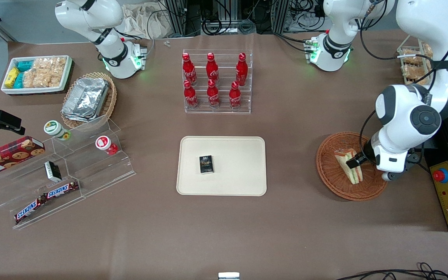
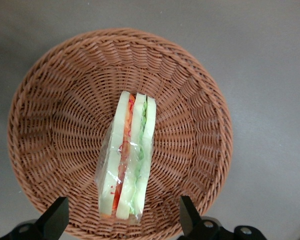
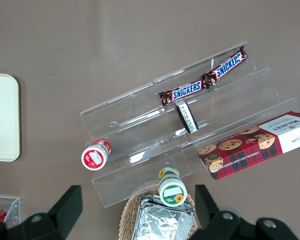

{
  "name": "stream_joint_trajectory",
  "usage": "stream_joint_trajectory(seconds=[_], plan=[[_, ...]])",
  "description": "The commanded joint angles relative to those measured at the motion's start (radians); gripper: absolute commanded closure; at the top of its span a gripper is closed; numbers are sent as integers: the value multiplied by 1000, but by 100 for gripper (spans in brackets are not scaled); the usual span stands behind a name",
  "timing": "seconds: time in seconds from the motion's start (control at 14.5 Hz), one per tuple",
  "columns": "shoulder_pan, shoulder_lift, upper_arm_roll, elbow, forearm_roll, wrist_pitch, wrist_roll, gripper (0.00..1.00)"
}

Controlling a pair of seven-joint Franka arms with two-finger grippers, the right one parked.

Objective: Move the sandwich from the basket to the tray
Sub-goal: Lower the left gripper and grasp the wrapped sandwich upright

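Gripper [image 2: 120,217] hangs over the basket [image 2: 50,110], fingers [image 2: 55,217] spread wide, one on each side of the sandwich's broad end, touching nothing

Sandwich [image 2: 127,160] stands on edge in the basket's centre, at right of the front view, lower half. Handling, judged: light, soft bread that will crush under a hard squeeze; the clear film wrap [image 2: 106,155] looks slick and loose, so it may slide or bunch. Best hold is across the two bread faces near mid-length, closing gently; the jaws already line up with those faces

Appearance: triangular wedge, pale bread slices, red-orange filling on one side, green leaf on the other, film glinting along the edges

Beige tray [image 1: 243,151] lies at frame centre, well apart from the basket, a small black box [image 1: 206,164] on it; bare surface remains around the box
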Motion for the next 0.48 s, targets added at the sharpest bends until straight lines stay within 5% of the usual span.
stream_joint_trajectory(seconds=[0.0,0.41], plan=[[-4,27,4,-19,13,44,-36,0],[-3,75,4,-56,9,130,-36,0]])
